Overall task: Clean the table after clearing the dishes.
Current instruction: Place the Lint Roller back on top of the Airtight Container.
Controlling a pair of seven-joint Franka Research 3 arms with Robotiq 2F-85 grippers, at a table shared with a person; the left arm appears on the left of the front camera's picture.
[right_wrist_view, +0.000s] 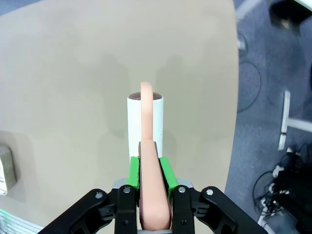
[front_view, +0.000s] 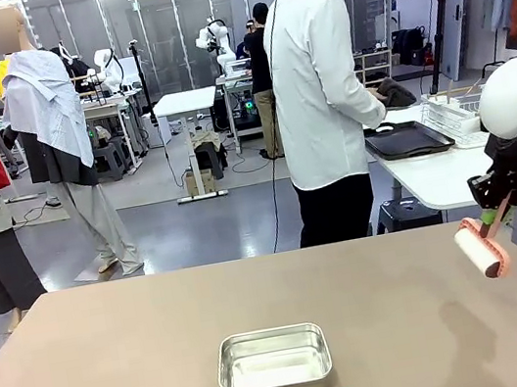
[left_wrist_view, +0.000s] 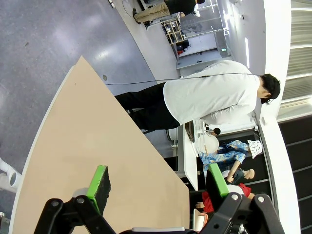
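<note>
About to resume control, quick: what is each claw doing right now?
Left claw: open, holding nothing.
Right claw: closed on the pink handle of the lint roller, held above the table.

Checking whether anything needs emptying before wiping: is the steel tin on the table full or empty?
Empty. The steel tin sits upright on the table with its bare shiny bottom showing in the front view; nothing lies inside.
</note>
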